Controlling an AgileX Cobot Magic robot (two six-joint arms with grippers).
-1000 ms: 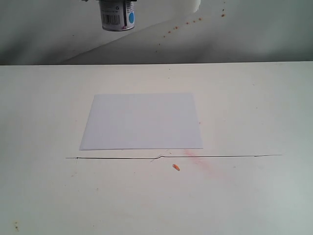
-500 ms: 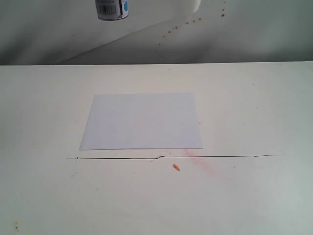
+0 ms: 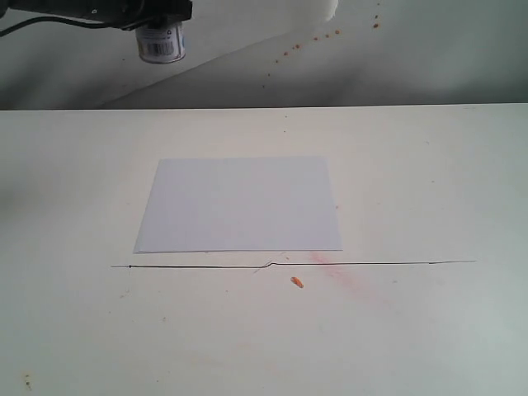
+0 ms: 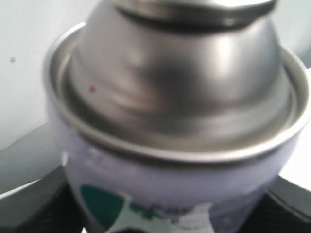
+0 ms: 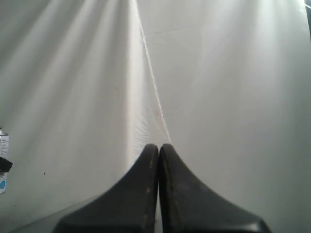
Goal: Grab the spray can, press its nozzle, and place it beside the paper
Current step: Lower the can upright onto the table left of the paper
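High above the table's far left, the spray can (image 3: 162,43) hangs with its white-and-blue label showing, and my left gripper (image 3: 158,18) is shut on it. In the left wrist view the can's silver dome (image 4: 180,82) and label fill the picture, with dark fingers (image 4: 36,204) at its sides. The nozzle is cut off from view. The white paper (image 3: 239,205) lies flat in the middle of the table, well below and to the right of the can. My right gripper (image 5: 159,148) is shut on nothing, facing a white cloth, with the can (image 5: 3,162) at that view's edge.
A thin black line (image 3: 371,264) runs across the tabletop just in front of the paper. An orange speck (image 3: 297,282) and a faint pink stain (image 3: 346,276) lie near it. The backdrop cloth (image 3: 396,58) carries small orange spots.
The can has moved left and looks smaller in the exterior view. The dark left arm and gripper holding it have come into the top left corner.
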